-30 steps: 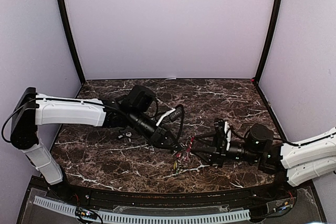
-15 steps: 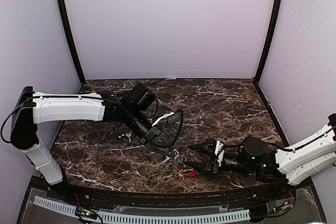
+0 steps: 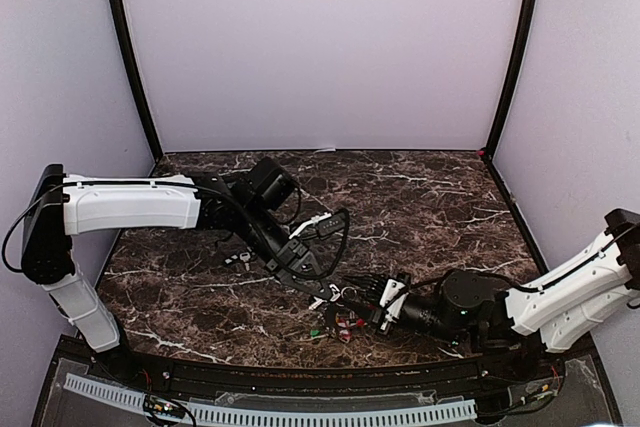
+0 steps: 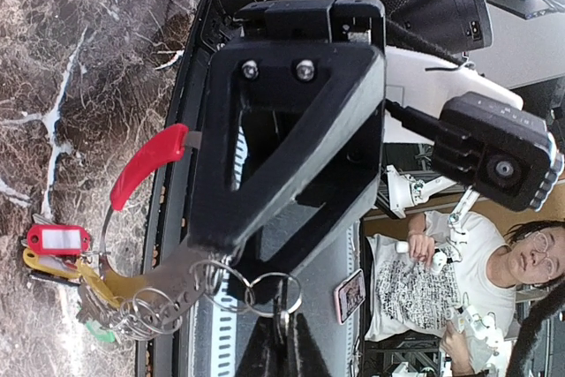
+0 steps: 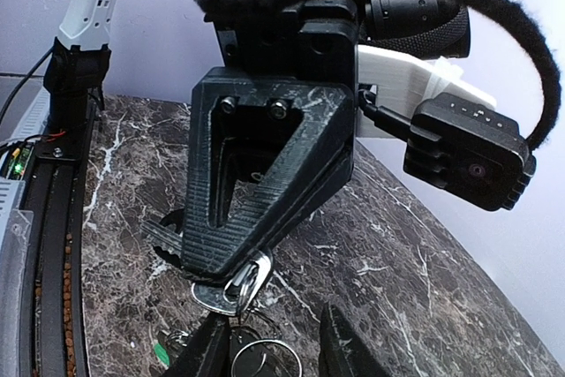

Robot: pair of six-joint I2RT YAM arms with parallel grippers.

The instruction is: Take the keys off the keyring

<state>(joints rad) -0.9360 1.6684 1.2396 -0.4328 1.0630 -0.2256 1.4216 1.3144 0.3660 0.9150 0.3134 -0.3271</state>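
Observation:
My left gripper (image 3: 325, 296) is shut on a flat silver key (image 5: 215, 297), holding the bunch well above the marble. In the left wrist view the keyring (image 4: 146, 162), grey with a red segment, curves off to the left of that gripper (image 4: 231, 262). Keys (image 4: 55, 240) with red, yellow and green covers hang from it. Small wire rings (image 4: 269, 293) chain off the held key. My right gripper (image 5: 269, 346) is open, its fingers either side of one small ring (image 5: 260, 361) just below the left gripper (image 5: 221, 267). It shows in the overhead view as the right gripper (image 3: 366, 301).
Two loose small keys (image 3: 237, 260) lie on the marble table (image 3: 430, 197) below the left arm. The table's front rail (image 3: 300, 372) runs below the bunch (image 3: 340, 327). Side walls close in left and right.
The right arm has swung left and toward the front edge, and its jaws have narrowed around a small ring. The left gripper has carried the bunch slightly forward.

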